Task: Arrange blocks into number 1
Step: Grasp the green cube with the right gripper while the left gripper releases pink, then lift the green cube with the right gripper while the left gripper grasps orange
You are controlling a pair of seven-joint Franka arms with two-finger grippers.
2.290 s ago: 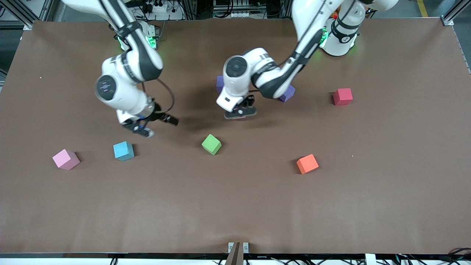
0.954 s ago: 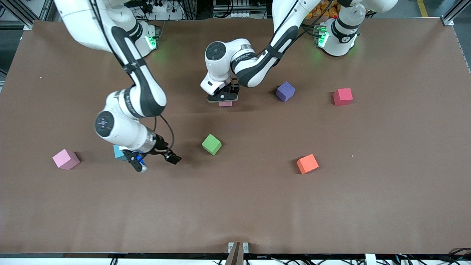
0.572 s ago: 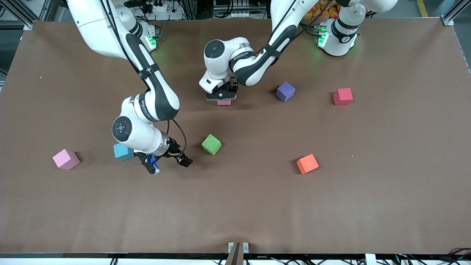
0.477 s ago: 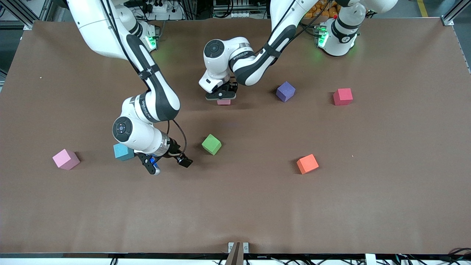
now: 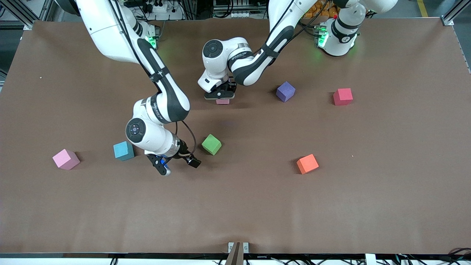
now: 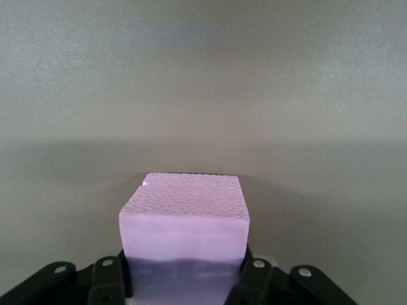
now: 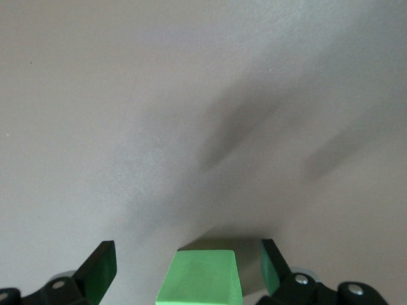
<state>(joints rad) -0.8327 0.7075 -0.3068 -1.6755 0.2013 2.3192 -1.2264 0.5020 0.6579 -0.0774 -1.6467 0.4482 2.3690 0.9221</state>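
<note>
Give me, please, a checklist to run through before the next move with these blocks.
1. Left pincer shut on held pink block: ok.
2. Right pincer open: ok.
3. Green block inside the right pincer: not ok, it lies just ahead.
4. Held pink block resting on the table: cannot tell.
5. Purple block, orange block and light blue block touching in a column: not ok, all apart.

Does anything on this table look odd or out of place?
Nothing is broken or spilled. The cubes just lie scattered at mixed angles, and the crimson cube sits off alone toward the left arm's end of the table.
</note>
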